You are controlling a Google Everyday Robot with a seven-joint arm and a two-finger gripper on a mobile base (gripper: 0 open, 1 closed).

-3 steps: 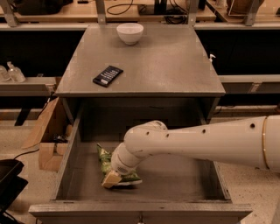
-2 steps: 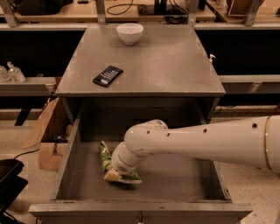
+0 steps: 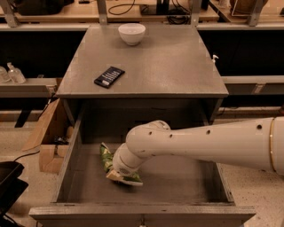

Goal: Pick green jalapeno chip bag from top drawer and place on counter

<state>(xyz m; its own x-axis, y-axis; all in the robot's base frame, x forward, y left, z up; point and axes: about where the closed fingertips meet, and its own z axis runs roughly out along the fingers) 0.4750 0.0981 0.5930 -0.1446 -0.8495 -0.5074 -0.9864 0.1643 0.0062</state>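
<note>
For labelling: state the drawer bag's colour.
The chip bag is light green with white markings, in the camera view; the pincer is at it.

A light-green, white-marked bag [image 3: 105, 158] is covered by the white claw [image 3: 119, 174] in the grey drawer [image 3: 177, 182]. A white bowl [image 3: 132, 33] and black packet [image 3: 109, 76] are borne by the grey bench [image 3: 177, 62].

**Setting: robotics lab**

Light wooden benches [image 3: 57, 11] run along the far side, carrying cables [image 3: 128, 6] and equipment. A grey cabinet [image 3: 146, 66] stands alone on a speckled floor [image 3: 262, 190], its drawer [image 3: 69, 168] open toward the near side. Cardboard boxes [image 3: 46, 150] lie at left, and pump bottles [image 3: 13, 73] sit on a left shelf. A white robot arm [image 3: 213, 142] reaches in from the right. Its gripper [image 3: 117, 174] is down in the drawer, at the bag [image 3: 106, 158].
</note>
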